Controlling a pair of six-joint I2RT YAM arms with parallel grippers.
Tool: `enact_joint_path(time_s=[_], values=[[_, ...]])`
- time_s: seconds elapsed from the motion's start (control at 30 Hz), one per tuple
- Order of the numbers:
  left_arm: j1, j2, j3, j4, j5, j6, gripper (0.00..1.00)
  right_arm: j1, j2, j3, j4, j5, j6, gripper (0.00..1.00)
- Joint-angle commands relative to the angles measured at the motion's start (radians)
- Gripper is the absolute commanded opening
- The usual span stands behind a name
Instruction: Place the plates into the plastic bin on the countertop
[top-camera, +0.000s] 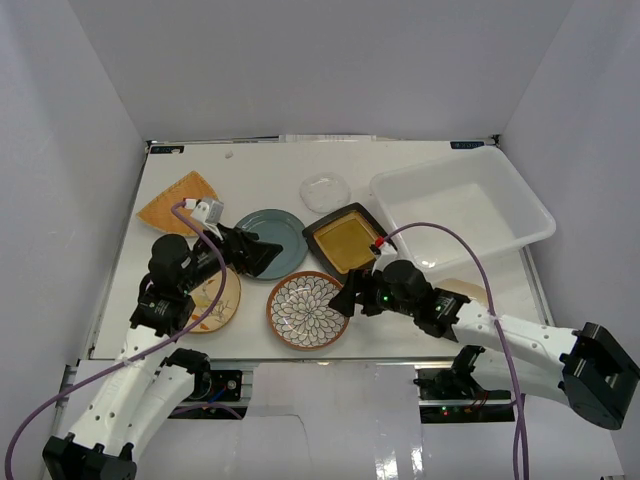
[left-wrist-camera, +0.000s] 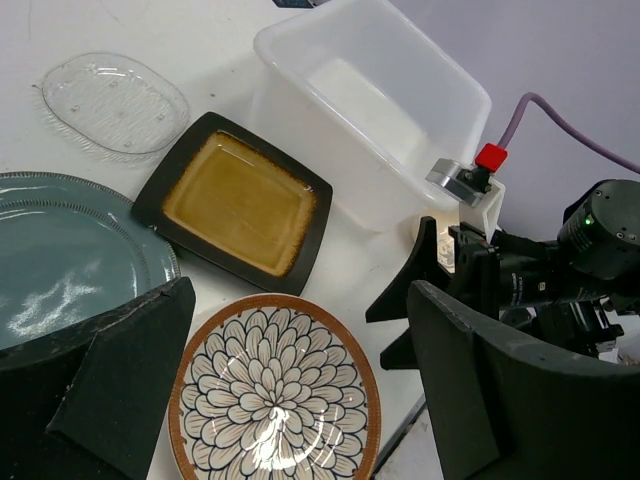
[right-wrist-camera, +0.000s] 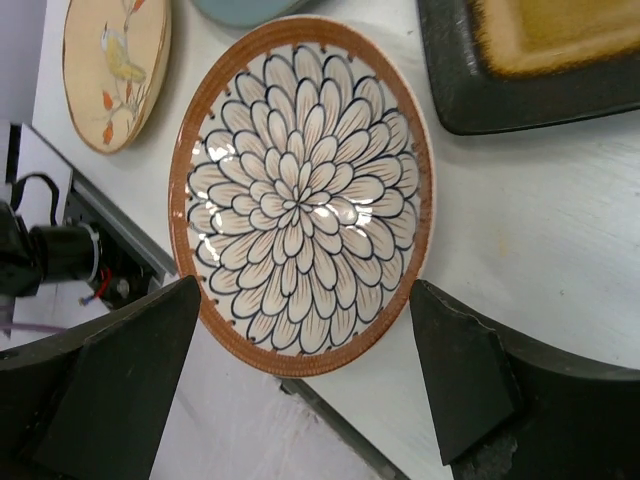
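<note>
Right claw (right-wrist-camera: 305, 300) hangs wide open above the flower plate (right-wrist-camera: 300, 170); it lies flat near the table (right-wrist-camera: 540, 230) edge, so a poor pinch may push it off.

The plastic bin (top-camera: 455, 205) sat in the far right corner of the countertop (top-camera: 250, 165). The fan plate (top-camera: 178, 200) lay in the far left corner and the glass plate (top-camera: 325, 190) mid-bench near the far edge. In front of the glass plate, the round plate (top-camera: 285, 235) lay just left of the square plate (top-camera: 345, 240). The patterned plate (top-camera: 307, 310) lay at the near edge, with a dish (top-camera: 218, 300) to its left.
</note>
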Motion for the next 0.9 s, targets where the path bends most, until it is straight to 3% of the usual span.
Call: enact_joint_path(time_s=[0.0,0.27,0.37,0.53,0.57,0.67,0.8,0.87], values=[[-0.016,-0.02,0.043,-0.03,-0.019,0.022,0.98,0.013,-0.02,-0.031,0.039,0.171,0.113,0.91],[-0.04,-0.02,0.043,-0.041,-0.041,0.029,0.98,0.013,0.181,-0.062,0.173,0.086,0.19,0.87],[-0.045,-0.017,0.045,-0.042,-0.04,0.031,0.98,0.011,0.258,-0.05,0.243,0.04,0.208,0.81],[-0.045,-0.018,0.048,-0.047,-0.045,0.029,0.98,0.013,0.35,-0.061,0.344,0.024,0.267,0.49],[-0.045,-0.018,0.049,-0.046,-0.045,0.025,0.98,0.011,0.355,-0.061,0.355,0.024,0.27,0.35],[-0.043,-0.02,0.049,-0.036,-0.039,0.023,0.98,0.011,0.35,-0.07,0.383,0.032,0.288,0.08],[-0.045,-0.018,0.046,-0.038,-0.056,0.02,0.98,0.013,0.255,-0.082,0.365,0.044,0.246,0.08],[-0.045,-0.02,0.048,-0.039,-0.074,0.017,0.98,0.014,0.133,-0.064,0.327,0.05,0.2,0.08]])
